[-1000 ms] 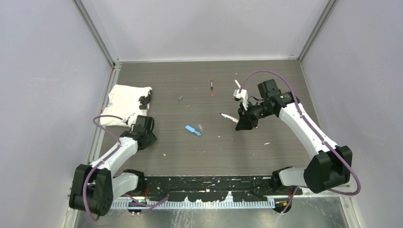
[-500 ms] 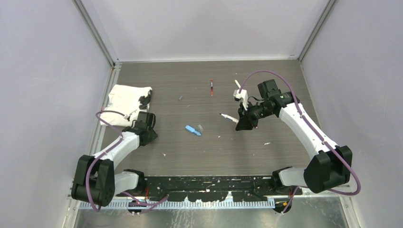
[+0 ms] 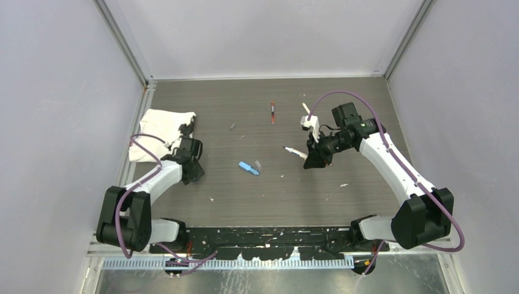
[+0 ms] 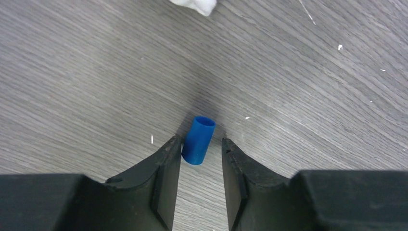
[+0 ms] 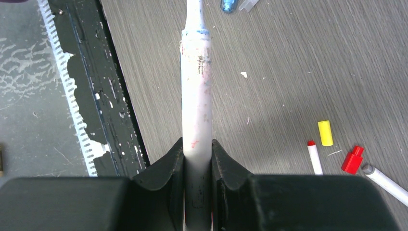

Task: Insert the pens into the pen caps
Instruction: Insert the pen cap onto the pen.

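Blue pen cap (image 4: pixel 199 135), frame centre on tabletop (image 4: pixel 312 96), between spread left pincer (image 4: pixel 200 147); right pincer (image 5: pixel 197 147) pinching white pen (image 5: pixel 196 86)

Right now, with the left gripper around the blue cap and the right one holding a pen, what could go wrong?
1. The cap sits off-centre between the jaws of the open left gripper, close to one finger; closing may roll or flick it away.
2. The right gripper clamps the pen with a long stretch of barrel sticking out; pushing into a cap could tilt it.
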`<state>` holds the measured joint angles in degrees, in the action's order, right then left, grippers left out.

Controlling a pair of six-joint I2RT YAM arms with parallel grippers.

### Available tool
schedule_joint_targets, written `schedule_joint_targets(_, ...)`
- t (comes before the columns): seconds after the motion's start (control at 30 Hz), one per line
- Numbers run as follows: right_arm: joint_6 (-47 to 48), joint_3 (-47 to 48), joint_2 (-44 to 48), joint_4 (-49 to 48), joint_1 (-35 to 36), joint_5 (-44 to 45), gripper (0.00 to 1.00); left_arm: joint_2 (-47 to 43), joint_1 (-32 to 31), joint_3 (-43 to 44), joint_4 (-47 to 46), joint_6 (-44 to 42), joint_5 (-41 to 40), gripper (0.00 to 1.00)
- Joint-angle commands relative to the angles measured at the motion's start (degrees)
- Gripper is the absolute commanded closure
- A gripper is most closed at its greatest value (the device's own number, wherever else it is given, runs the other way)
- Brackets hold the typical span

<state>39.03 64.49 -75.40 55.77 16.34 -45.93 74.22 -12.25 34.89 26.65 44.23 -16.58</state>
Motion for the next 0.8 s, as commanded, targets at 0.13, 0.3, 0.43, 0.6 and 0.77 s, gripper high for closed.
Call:
schedule_joint_targets(0.13,1.1,1.9,1.8,0.3,0.0,-0.7,0.99,3.9,0.1,1.9,1.7,-4.4,8.4,0.69)
schedule_joint_targets(0.3,1.1,1.9,2.0,0.4,0.1,-0.9,0.99,3.0,0.1,1.1,0.5,-5.8,9.9,0.68)
schedule_joint_targets(0.43,1.1,2.0,2.1,0.5,0.1,-1.1,0.99,3.6,0.1,1.4,1.4,-4.1,6.8,0.66)
schedule_joint_targets(0.6,1.1,2.0,2.3,0.6,0.1,-1.3,0.99,4.7,0.1,2.0,1.2,-1.0,1.8,0.64)
schedule_joint_targets(0.77,1.1,1.9,2.9,0.6,0.1,-1.2,0.99,5.1,0.1,2.1,0.8,1.1,0.2,0.67)
